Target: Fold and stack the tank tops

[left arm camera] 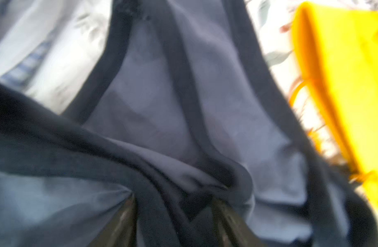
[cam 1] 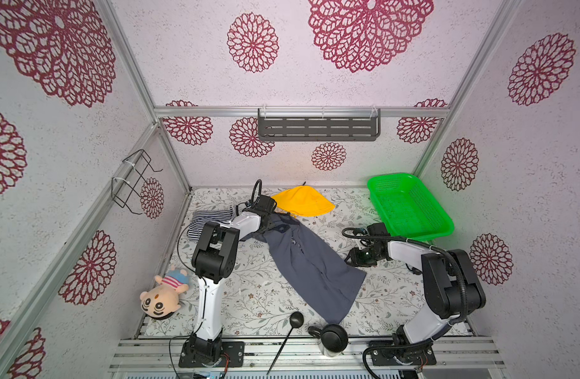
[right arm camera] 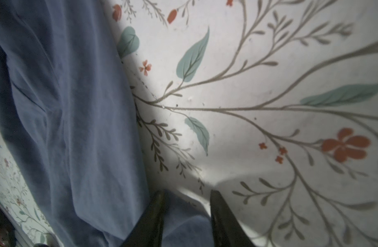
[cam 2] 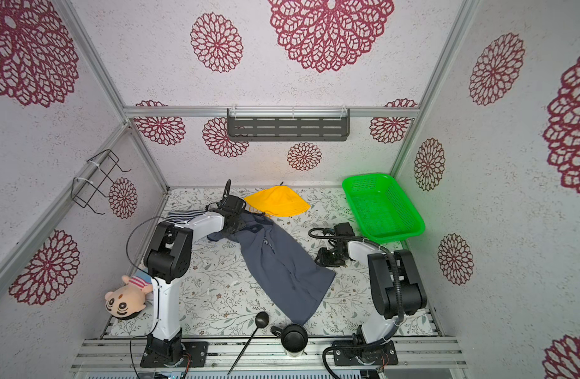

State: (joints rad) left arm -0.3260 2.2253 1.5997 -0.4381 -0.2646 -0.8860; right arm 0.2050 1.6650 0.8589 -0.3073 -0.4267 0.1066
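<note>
A slate blue-grey tank top (cam 1: 311,265) (cam 2: 282,262) lies stretched on a slant across the flowered table in both top views. My left gripper (cam 1: 273,226) (cam 2: 241,226) is at its far, strap end. In the blurred left wrist view, that gripper (left arm camera: 173,205) has its jaws apart with dark-edged blue cloth (left arm camera: 162,107) bunched between them. My right gripper (cam 1: 352,259) (cam 2: 321,259) sits low at the top's right edge. The right wrist view shows it (right arm camera: 187,205) open, with a corner of the blue cloth (right arm camera: 76,128) between its jaws. A striped tank top (cam 1: 209,220) (cam 2: 183,216) lies at the back left, partly behind the left arm.
A yellow hat (cam 1: 303,200) lies just to the right of the left gripper. A green basket (cam 1: 410,210) stands at the back right. A plush doll (cam 1: 164,295) lies front left. A black ladle (cam 1: 295,320) and a black mug (cam 1: 331,338) sit at the front edge.
</note>
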